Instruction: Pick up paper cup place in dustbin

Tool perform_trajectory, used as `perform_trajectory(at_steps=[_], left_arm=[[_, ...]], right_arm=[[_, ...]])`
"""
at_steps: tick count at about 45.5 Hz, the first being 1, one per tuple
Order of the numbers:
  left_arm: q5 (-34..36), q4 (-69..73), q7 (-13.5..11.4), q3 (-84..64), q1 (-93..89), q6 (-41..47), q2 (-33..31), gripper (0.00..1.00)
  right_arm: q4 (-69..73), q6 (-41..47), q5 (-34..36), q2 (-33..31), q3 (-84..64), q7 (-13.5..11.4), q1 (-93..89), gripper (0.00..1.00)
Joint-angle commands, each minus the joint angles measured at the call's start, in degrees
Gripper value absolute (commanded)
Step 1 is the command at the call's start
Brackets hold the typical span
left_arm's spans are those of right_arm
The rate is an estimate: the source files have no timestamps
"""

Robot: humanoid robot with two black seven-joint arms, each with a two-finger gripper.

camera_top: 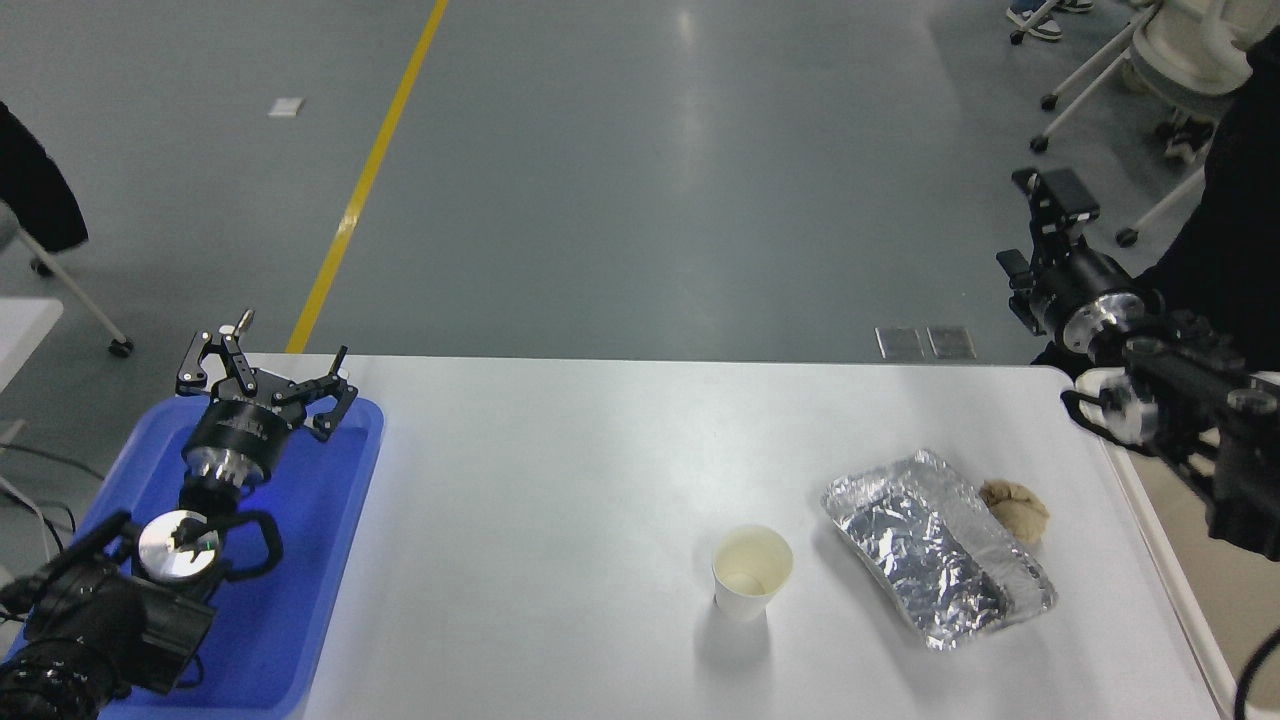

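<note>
From the head view I see the paper cup upright on the desk, well apart from my right gripper, raised past the far right corner; its jaws are open. My left gripper, jaws open, hangs over the blue tray.

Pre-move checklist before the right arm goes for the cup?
1. Paper cup upright, standing free on the table: ok.
2. Gap between cup and foil tray: ok.
3. Right gripper near the cup: not ok, raised past the far right corner.
4. Right gripper open: ok.
5. Dustbin in view: ok.
6. Left gripper parked over the blue tray: ok.
</note>
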Motion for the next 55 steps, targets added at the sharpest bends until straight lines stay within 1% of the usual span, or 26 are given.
perform_trajectory(at_steps=[1, 8, 16, 21, 26, 34, 38, 41, 47, 55], left_arm=[[0.00, 0.03, -0.02, 0.04, 0.00, 0.00, 0.01, 1.00], [0.00, -0.05, 0.06, 0.04, 0.00, 0.00, 0.01, 1.00], [0.00, 0.03, 0.06, 0.04, 0.00, 0.00, 0.01, 1.00], [0.00, 0.03, -0.02, 0.04, 0.00, 0.00, 0.01, 1.00], [0.00, -0.05, 0.06, 0.04, 0.00, 0.00, 0.01, 1.00], [0.00, 0.03, -0.02, -0.05, 0.00, 0.00, 0.01, 1.00], [0.00, 0.03, 0.06, 0.04, 0.00, 0.00, 0.01, 1.00], [0.00, -0.05, 0.06, 0.04, 0.00, 0.00, 0.01, 1.00], [0.00, -0.05, 0.06, 0.04, 0.00, 0.00, 0.01, 1.00], [0.00, 0.03, 0.06, -0.05, 0.00, 0.00, 0.01, 1.00]], right_arm=[[0.88, 1.16, 1.99, -1.57, -28.63, -5.92, 17.76, 1.00], [6.06, 6.16, 1.99, -0.34, -45.77, -5.92, 30.41, 1.00], [16.25, 10.91, 1.99, 4.31, -66.25, -5.92, 45.01, 1.00], [22.50, 13.72, 1.99, 6.95, -74.09, -5.83, 51.87, 1.00], [26.89, 20.04, 1.46, 7.05, -75.15, -5.74, 55.83, 1.00], [32.69, 38.23, 1.64, 6.96, -75.50, -5.74, 61.89, 1.00], [36.74, 43.87, 1.73, 6.69, -75.50, -5.74, 64.26, 1.00], [39.72, 45.54, 1.73, 6.61, -75.07, -5.83, 65.41, 1.00], [43.60, 45.81, 1.73, 6.78, -74.54, -5.74, 66.73, 1.00], [45.45, 45.81, 2.34, 7.04, -71.29, -5.83, 66.91, 1.00]])
